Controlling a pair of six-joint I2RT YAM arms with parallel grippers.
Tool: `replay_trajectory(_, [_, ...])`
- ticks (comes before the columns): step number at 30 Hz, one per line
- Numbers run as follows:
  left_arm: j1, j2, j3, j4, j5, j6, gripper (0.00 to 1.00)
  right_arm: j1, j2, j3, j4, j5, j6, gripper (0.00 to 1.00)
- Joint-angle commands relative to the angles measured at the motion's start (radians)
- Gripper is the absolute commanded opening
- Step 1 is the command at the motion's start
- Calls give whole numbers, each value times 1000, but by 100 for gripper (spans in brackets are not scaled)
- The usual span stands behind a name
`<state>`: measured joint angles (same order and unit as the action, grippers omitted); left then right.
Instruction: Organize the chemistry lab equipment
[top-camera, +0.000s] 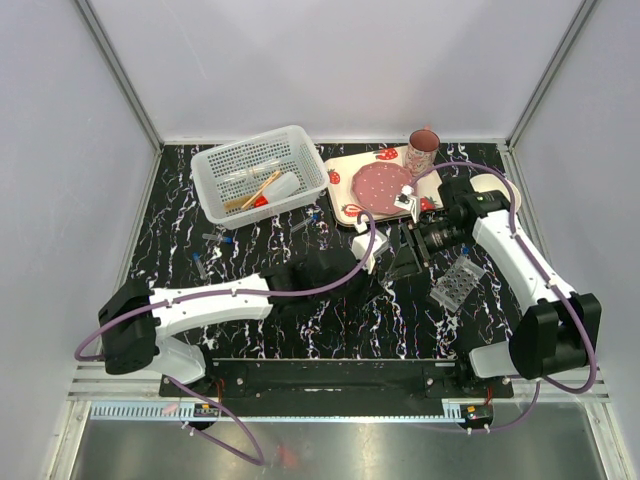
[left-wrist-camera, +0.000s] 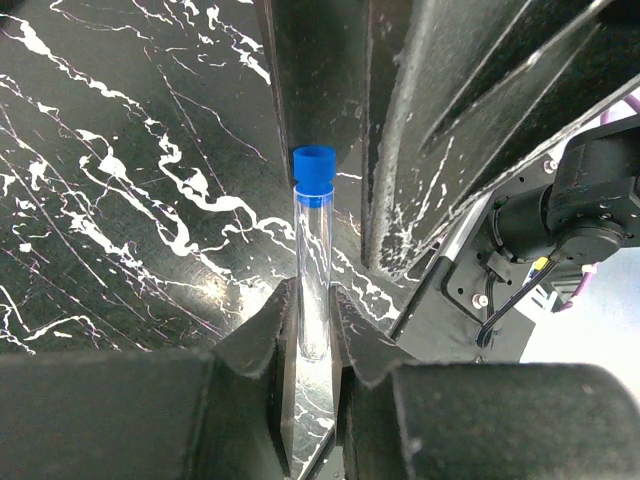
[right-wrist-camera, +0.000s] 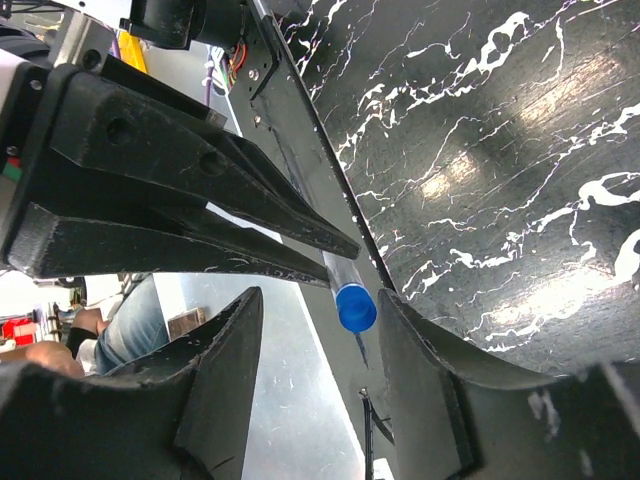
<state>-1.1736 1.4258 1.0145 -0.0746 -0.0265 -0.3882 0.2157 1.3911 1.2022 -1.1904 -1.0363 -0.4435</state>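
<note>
Basket (top-camera: 225, 165) back-left w/ wooden-handled tool (top-camera: 262, 187) inside; loose blue-capped vials (top-camera: 215, 240) on surface (top-camera: 180, 250) just in front. Mid-surface, left tool (left-wrist-camera: 312, 300) clenched on clear tube (left-wrist-camera: 312, 260), its blue cap (left-wrist-camera: 314, 168) pointing away. Right tool (right-wrist-camera: 320, 315) opposite, jaws apart either side of that cap, not gripping. Grid tube rack (top-camera: 457, 282) sits further right, beside right arm.

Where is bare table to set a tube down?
Roomiest: the near-middle table, bordered by the left arm, the clear rack and the front edge. A strip lies left of the white basket. Crowded: the centre, where left claw and right claw meet around the tube, and loose vials by the basket.
</note>
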Motion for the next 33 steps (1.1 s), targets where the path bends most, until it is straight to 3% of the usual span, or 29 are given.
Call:
replay_trajectory(1, [8,-48,55,62,-1,18,13,16,9,17,15,7,17,54])
replay_trajectory(4, [8,-56,56,65,-4,18,13,19,14,20,17,10,17,49])
replay_trajectory(12, [9,-57,64,68,-1,17,13,22,14,25,32,15,23,23])
replay_trajectory(16, [11,-70,50,72,-3,8,20,21,-18,36,46,34,19,18])
replay_trajectory(22, [34,-149,1,67,-1,-5,62,-16,-81,54,67,119,6,17])
replay_trajectory(24, [58,-214,-24,27,-10,3,79,-36,-102,51,78,162,0,17])
replay_trajectory(27, [127,-313,-45,-98,-30,41,98,-91,-167,28,120,292,-3,17])
replay_trajectory(31, [328,-422,-48,-312,20,144,99,-162,-286,-38,189,557,-6,17])
replay_trajectory(33, [471,-456,-27,-437,46,195,99,-210,-308,-76,204,608,-33,17])
